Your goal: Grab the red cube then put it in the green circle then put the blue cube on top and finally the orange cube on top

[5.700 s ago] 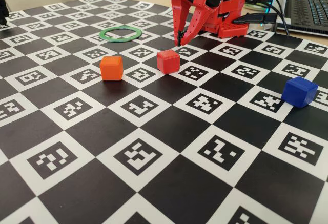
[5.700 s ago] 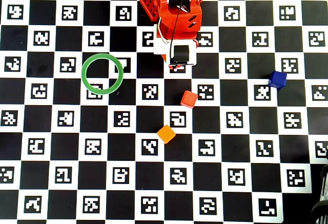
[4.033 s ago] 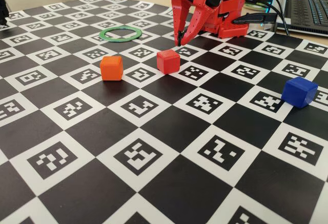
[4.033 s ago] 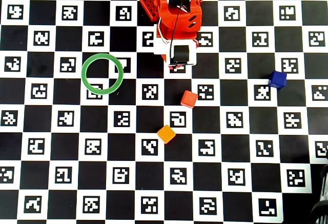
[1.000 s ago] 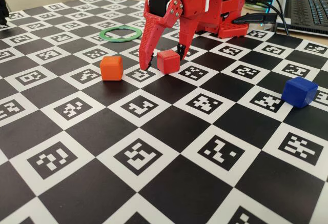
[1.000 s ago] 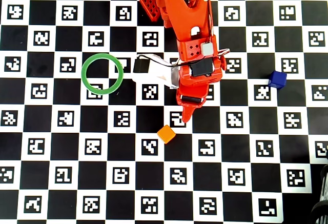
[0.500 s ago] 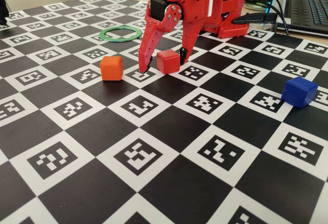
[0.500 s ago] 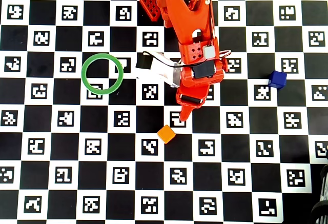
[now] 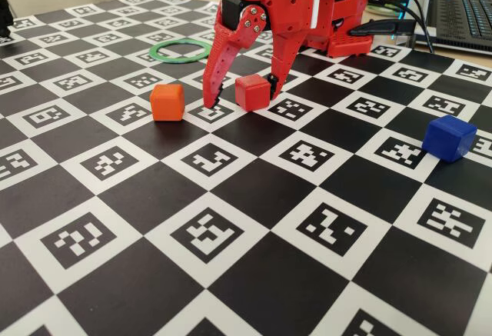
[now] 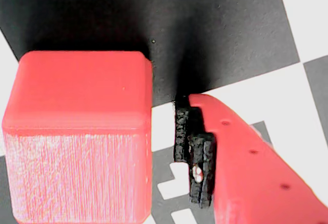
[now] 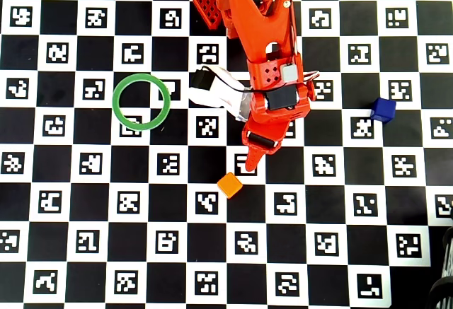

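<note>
The red cube [image 9: 252,92] rests on the checkered board between the two fingers of my red gripper [image 9: 240,99], which is open and lowered to the board. In the wrist view the red cube [image 10: 77,131] fills the left side, and a gap separates it from the black-padded finger [image 10: 197,162] on the right. The overhead view hides the red cube under the arm [image 11: 272,100]. The orange cube [image 9: 167,101] [image 11: 228,184] sits just left of the gripper in the fixed view. The blue cube [image 9: 449,137] [image 11: 383,109] lies far right. The green circle [image 9: 152,51] [image 11: 115,102] is empty.
The arm's base [image 9: 338,13] stands at the back of the board. A laptop [image 9: 461,13] and cables [image 9: 392,14] lie behind the board at the right. The board [image 9: 231,274] carries printed marker squares.
</note>
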`<state>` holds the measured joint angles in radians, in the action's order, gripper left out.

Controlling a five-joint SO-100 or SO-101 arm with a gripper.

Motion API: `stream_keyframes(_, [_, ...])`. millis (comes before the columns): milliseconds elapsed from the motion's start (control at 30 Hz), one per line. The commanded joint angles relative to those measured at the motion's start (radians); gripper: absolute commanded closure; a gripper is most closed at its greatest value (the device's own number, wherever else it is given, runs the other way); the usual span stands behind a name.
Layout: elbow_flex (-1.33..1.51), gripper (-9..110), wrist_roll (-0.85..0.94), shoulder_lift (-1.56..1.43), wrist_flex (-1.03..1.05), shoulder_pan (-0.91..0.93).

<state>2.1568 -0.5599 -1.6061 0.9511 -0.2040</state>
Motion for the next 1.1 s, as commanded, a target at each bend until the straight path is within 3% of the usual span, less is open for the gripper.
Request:
stream_keyframes(0, [-0.06, 74, 0.006, -0.014, -0.003, 0.006])
stream_keyframes(300, [-0.064, 93, 0.04, -0.017, 0.009, 0.021])
stream_keyframes(467, [-0.103, 95, 0.112, -0.06, 0.072, 0.031])
stream_keyframes(667, [-0.322, 95, 0.293, -0.126, 0.333, 0.149])
stream_keyframes(1067, [-0.666, 96, 0.83, -0.189, 0.726, 0.586])
